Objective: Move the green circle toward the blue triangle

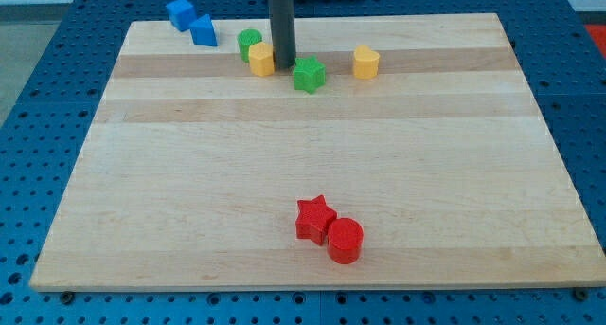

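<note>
Two blue plastic blocks, a cube (180,12) and the blue triangle (203,30), crowd the wooden tabletop's (284,154) top-left edge. My tip (283,66), a bare rod end effector grasping nothing, sits right of the green circle (249,43) and yellow block (262,59).

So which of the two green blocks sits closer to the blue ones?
The green circle, at the view's top left beside a yellow block; the green star lies farther right.

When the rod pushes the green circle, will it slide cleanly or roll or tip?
The squat green plastic circle block probably slides flat without tipping on the smooth wooden board. The touching yellow block may deflect it; my tip sits beside that.
</note>
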